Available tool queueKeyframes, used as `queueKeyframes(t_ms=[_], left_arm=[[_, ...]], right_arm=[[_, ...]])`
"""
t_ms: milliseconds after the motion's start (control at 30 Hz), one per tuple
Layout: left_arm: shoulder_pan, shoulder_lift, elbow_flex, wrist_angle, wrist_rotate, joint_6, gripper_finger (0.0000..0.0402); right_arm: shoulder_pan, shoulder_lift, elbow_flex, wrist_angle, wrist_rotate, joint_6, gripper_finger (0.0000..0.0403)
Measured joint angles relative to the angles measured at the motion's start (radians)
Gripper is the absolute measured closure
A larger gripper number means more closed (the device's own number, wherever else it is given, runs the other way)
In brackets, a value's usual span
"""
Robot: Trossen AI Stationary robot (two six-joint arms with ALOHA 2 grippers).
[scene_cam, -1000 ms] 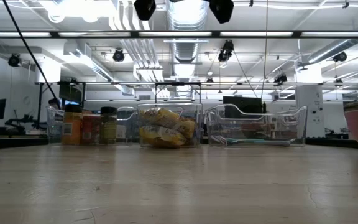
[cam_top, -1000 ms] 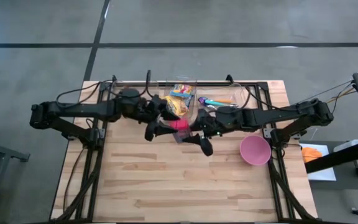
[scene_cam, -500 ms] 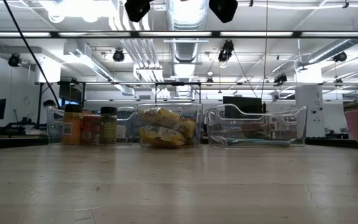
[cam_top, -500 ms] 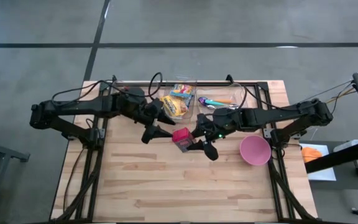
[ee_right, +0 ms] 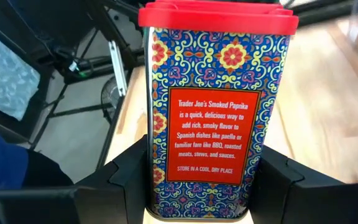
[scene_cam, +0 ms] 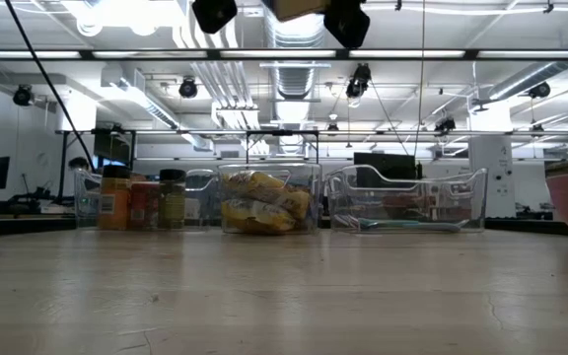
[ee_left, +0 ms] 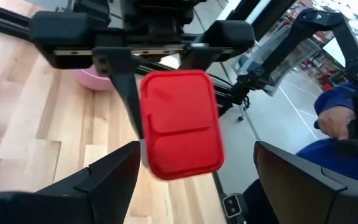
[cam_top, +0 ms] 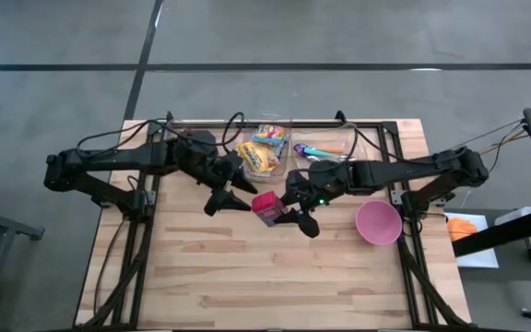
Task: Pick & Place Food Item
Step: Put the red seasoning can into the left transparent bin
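A paprika tin with a red lid and patterned sides hangs high over the table's middle, and my right gripper is shut on it. In the high view the tin lies between the two grippers. My left gripper stands open just left of it. In the left wrist view its fingers stand wide on either side of the red lid, touching nothing. The low view shows both grippers' undersides and the tin's base at the top. My right gripper pinches the tin's two narrow sides near its bottom end between its two fingers. It comes from the table's right, slanting down. The tin is lifted clear, its lid end pointing away from the gripper toward my left gripper.
A pink bowl sits near the right edge. Along the far edge stand clear bins: one with yellow snack bags, one with utensils, and spice jars at the left. A person in blue is at the table's near side.
My right gripper has brought the tin a little toward the near edge and lower, so its base now shows at the top of the low view. My left gripper has tipped about its wrist and now sits a little left of the tin, still open.
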Motion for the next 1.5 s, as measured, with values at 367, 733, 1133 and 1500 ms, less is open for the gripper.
queueKeyframes(t_ms=[367, 733, 1133, 1500], left_arm=[[0.0, 0.002, -0.001, -0.088, -0.029, 0.035, 0.0082], [-0.01, 0.002, 0.003, -0.147, -0.039, 0.054, 0.0082], [-0.029, 0.014, 0.003, -0.214, -0.011, 0.055, 0.0082], [-0.033, 0.058, 0.006, -0.193, -0.011, 0.055, 0.0082]], right_arm=[[0.0, 0.091, 0.035, 0.002, -0.054, 0.017, 0.0213], [-0.011, 0.181, 0.168, -0.114, -0.062, -0.018, 0.0213], [-0.022, 0.206, 0.229, -0.125, -0.059, -0.02, 0.0213], [-0.028, 0.211, 0.244, -0.137, -0.072, -0.001, 0.0213]])
